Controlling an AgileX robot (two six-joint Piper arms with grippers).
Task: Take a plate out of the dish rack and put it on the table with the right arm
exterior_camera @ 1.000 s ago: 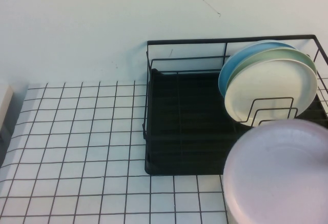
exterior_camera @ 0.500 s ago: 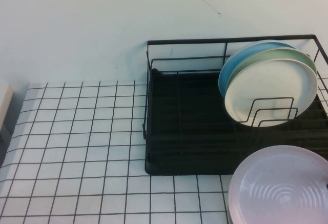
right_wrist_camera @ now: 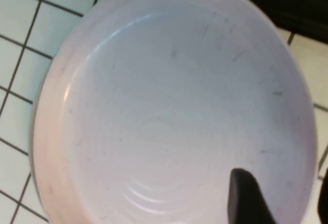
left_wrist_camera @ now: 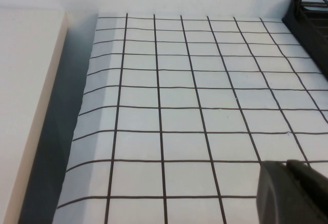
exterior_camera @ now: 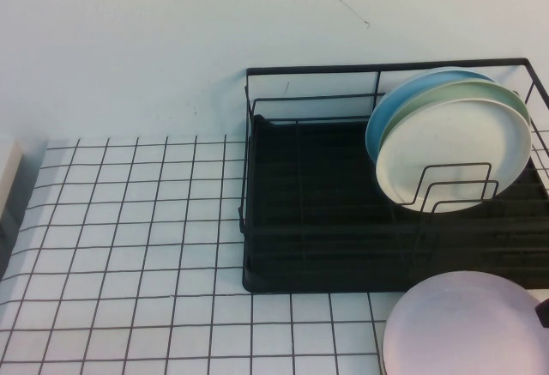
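One dark finger (right_wrist_camera: pixel 246 196) of the right gripper (right_wrist_camera: pixel 279 203) lay across the inner face of the pink plate (right_wrist_camera: pixel 169 106) near its rim, and a second dark edge showed at the frame border on the other side of that rim. The fingers were clamped on the plate's edge.

In the high view the plate (exterior_camera: pixel 463 328) sat low at the near right corner of the table (exterior_camera: pixel 129 246), just in front of the dish rack (exterior_camera: pixel 317 220). Its far rim overlapped the rack's front edge in that view. Only a small black piece of the right gripper (exterior_camera: pixel 542 313) showed, at the plate's right rim. Whether the plate was resting on the table or was held just above it could not be told.

In the rack, a white plate stood upright against the wire loops (exterior_camera: pixel 455 186) at the right end. A pale green plate stood directly behind it and a blue plate behind that, the three touching.

The left gripper (left_wrist_camera: pixel 293 193) hung over the tiles well to the left of the rack. Only one dark corner of it showed, so the state of its fingers could not be told. A pale board (left_wrist_camera: pixel 25 106) lay beside the table's left edge.
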